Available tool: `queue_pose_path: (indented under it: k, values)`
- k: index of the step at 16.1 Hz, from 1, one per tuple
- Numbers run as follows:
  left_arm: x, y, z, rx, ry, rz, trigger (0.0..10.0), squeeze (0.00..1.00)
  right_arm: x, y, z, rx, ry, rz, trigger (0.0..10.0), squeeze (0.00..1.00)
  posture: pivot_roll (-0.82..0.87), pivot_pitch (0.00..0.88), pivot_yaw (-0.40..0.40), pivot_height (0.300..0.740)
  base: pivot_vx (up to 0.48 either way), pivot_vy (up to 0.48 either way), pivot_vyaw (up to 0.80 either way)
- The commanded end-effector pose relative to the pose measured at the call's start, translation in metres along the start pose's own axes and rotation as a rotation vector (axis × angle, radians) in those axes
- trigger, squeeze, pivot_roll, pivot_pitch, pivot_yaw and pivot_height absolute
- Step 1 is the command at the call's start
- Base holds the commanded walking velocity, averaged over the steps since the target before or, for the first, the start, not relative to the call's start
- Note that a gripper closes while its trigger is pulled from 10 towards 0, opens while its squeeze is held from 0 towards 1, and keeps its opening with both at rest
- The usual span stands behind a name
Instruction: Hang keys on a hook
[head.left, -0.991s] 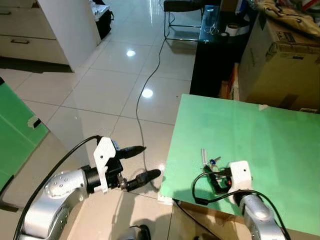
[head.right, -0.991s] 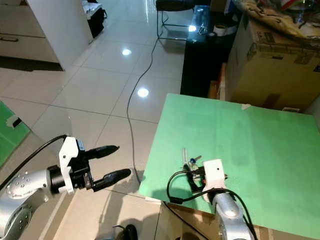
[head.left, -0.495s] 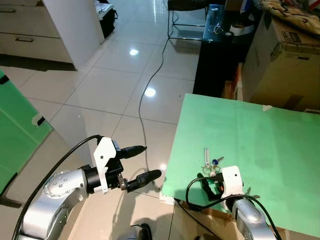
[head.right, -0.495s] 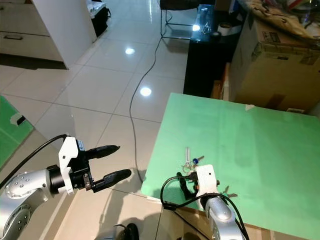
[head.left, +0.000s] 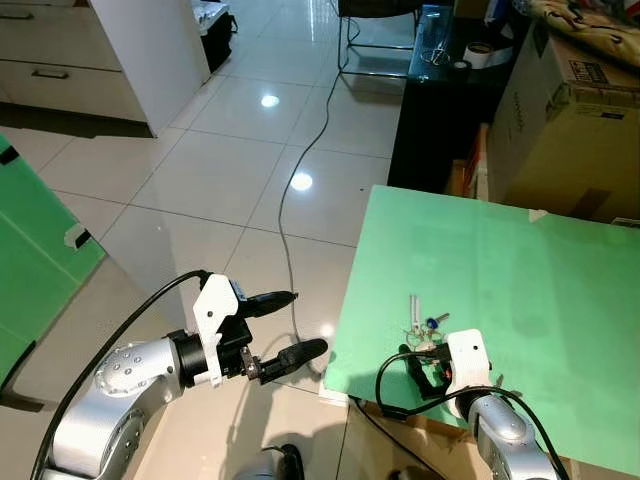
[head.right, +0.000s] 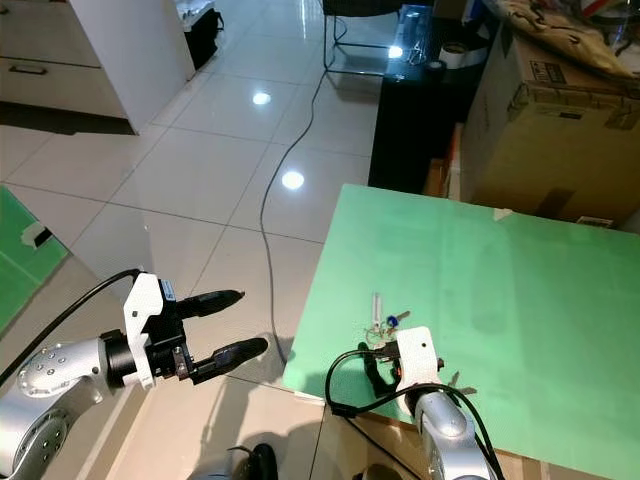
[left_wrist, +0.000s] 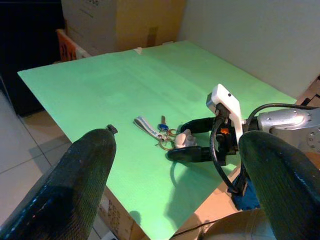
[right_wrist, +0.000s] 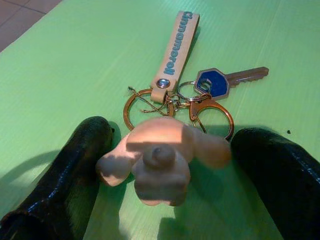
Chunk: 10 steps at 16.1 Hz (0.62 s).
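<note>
the keys (right_wrist: 185, 95) lie flat on the green table (head.left: 540, 290), near its front edge on the robot's right side. the bunch comprises a pale strap with blue lettering (right_wrist: 176, 47), a blue-headed key (right_wrist: 212, 82), gold rings and a clasp, and a small cream figure charm (right_wrist: 160, 157). the right gripper (right_wrist: 165, 170) rests low on the table top with its two black fingers (right_wrist: 75, 165) spread wide, one on each side of the charm; the fingers hold nothing (the charm sits between them, close to the nearer finger but not pinched). the left gripper (head.left: 278, 325) hangs off the table's edge over the tiled floor (head.left: 220, 170), its fingers parted and empty, pointing toward the table. a grey cable (head.left: 300, 160) runs across the floor. a cardboard box (head.left: 570, 120) stands beyond the table's far edge, beside a dark cabinet (head.left: 430, 120).
</note>
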<state>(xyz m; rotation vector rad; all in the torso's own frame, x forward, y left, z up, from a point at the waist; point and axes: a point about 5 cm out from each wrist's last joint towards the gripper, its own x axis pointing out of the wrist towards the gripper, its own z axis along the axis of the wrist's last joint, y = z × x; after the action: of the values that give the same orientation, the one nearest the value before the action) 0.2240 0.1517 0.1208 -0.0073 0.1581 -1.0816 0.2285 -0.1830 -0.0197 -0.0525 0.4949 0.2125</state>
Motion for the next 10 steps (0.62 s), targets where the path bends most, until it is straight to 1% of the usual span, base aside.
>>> queue_pose_path:
  k: [1, 10]
  values:
    - [0.0020, 0.0004, -0.0037, -0.004, 0.025, -0.001, 10.0, 0.00, -0.0032, -0.0007, -0.0060, 0.027, 0.026, -0.011, 0.0, 0.98, -0.06, 0.142, 0.075, 0.740, 0.000, 0.000, 0.00]
    - [0.0064, 0.0012, -0.0083, -0.007, 0.035, 0.010, 10.0, 0.00, -0.0010, 0.0026, -0.0047, 0.078, 0.046, 0.009, 0.0, 0.98, -0.06, 0.135, 0.070, 0.740, 0.000, 0.000, 0.00]
